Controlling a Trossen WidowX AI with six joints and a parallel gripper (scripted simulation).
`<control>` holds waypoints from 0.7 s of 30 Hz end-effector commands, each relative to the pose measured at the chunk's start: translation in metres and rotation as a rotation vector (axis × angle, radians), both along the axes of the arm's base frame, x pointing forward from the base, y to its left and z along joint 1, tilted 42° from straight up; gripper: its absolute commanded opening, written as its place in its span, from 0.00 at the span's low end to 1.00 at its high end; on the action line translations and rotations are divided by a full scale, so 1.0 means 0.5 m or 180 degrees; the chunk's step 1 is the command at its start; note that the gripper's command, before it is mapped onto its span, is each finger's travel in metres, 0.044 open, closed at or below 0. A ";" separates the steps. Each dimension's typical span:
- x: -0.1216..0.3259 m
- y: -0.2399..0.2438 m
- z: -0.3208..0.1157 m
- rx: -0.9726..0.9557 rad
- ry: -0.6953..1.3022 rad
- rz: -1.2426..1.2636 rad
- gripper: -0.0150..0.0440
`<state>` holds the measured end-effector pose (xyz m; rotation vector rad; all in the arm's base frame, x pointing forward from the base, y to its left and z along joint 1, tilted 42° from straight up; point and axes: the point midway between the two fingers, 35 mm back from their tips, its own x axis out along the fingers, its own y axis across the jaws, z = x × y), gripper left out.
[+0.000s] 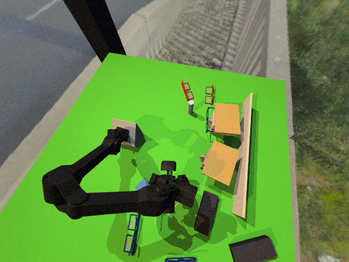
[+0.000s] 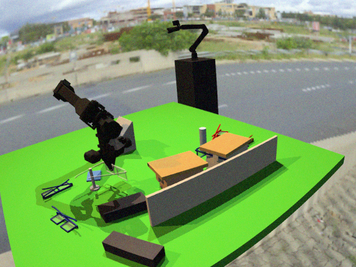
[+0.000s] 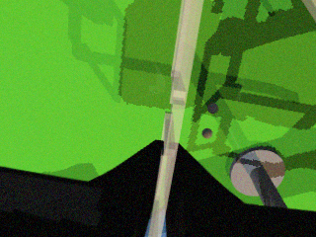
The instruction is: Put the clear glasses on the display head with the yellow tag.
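Gripper: clenched on the clear glasses; gripper (image 1: 169,209) (image 2: 111,168) (image 3: 165,150), clear glasses (image 2: 125,175) (image 3: 185,44) up off the worktop (image 1: 84,112) (image 2: 161,123) (image 3: 49,99), on neither head.
Near side: thin post (image 2: 92,179) (image 3: 257,173) close to the glasses. Tight there.
Block edge: dark block (image 1: 206,213) (image 2: 123,207) between gripper and board (image 1: 242,169) (image 2: 212,183).
Heads: bare head (image 1: 221,162) (image 2: 178,164) angled, other head (image 1: 227,118) (image 2: 227,143) beside it with navy frames on its front. Narrow gap between them, board behind both.
Open room: green stretch from gripper toward the grey cylinder (image 1: 190,107) (image 2: 202,135).
Hidden: arm covers most of the clear glasses from above; slab tops hide the faces. Yellow tag not readable, can't tell which head.
Cut off: lower navy glasses (image 1: 180,259) (image 2: 63,221) at the top view's edge.
Surface: flat bright green, heavy overlapping shadows.
Surroundings: road, concrete barrier, greenery.
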<state>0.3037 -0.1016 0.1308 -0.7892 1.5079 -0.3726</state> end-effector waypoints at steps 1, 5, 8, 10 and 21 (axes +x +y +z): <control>-0.001 -0.001 0.002 -0.0010 -0.0011 -0.0007 0.25; -0.006 -0.002 0.002 -0.0010 -0.0010 -0.0007 0.25; -0.009 -0.003 0.003 -0.0010 -0.0010 -0.0007 0.25; -0.012 -0.004 0.003 -0.0010 -0.0010 -0.0007 0.25; -0.022 0.047 0.059 0.0001 -0.0007 -0.0007 0.25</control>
